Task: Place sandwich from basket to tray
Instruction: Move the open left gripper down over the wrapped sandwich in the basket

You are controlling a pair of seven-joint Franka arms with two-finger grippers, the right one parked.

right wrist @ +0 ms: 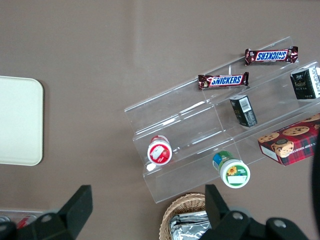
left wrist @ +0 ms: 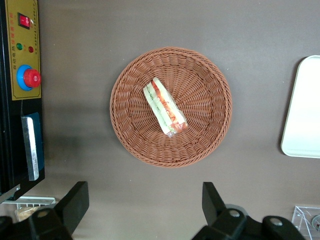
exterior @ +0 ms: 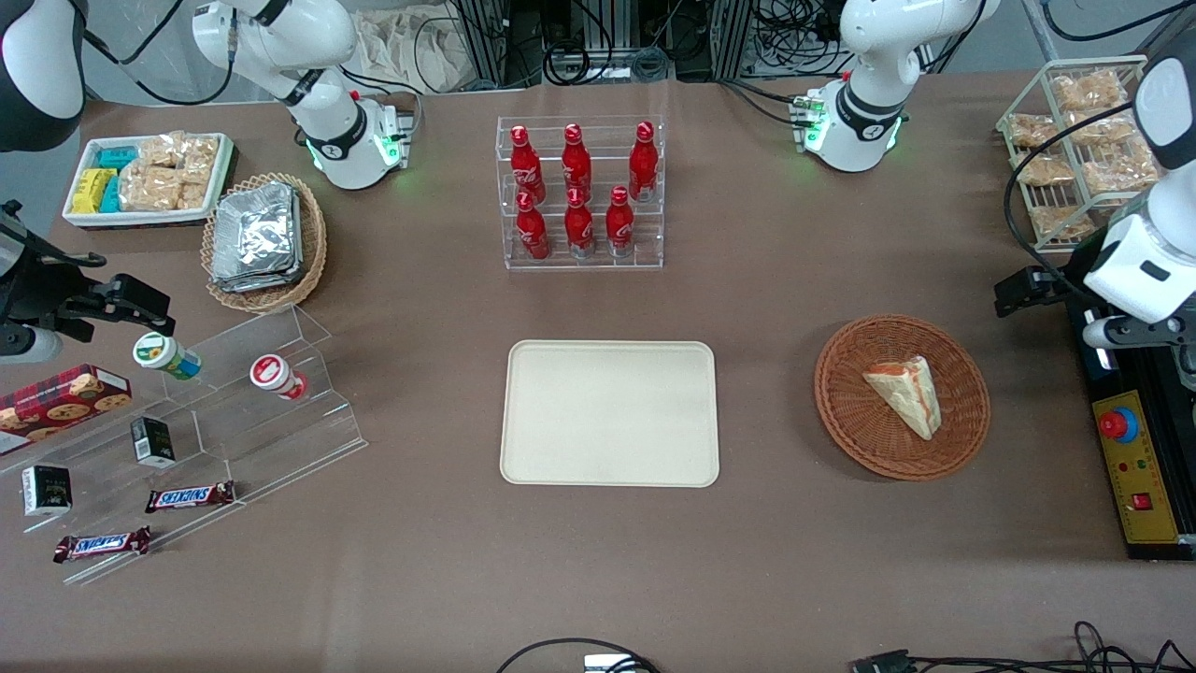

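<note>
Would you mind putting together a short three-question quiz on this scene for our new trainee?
1. True or false: the sandwich already lies on the tray.
2. How many red bottles stand in the clear rack? A) four B) six C) eight
3. Fill in: the left arm's end effector hangs open above the table next to the ____, touching nothing.

Key
1. False. The sandwich lies in the basket, and the tray holds nothing.
2. B. Six, three in each of two rows.
3. Basket. In the left wrist view the two fingers stand wide apart with bare table between them.
</note>
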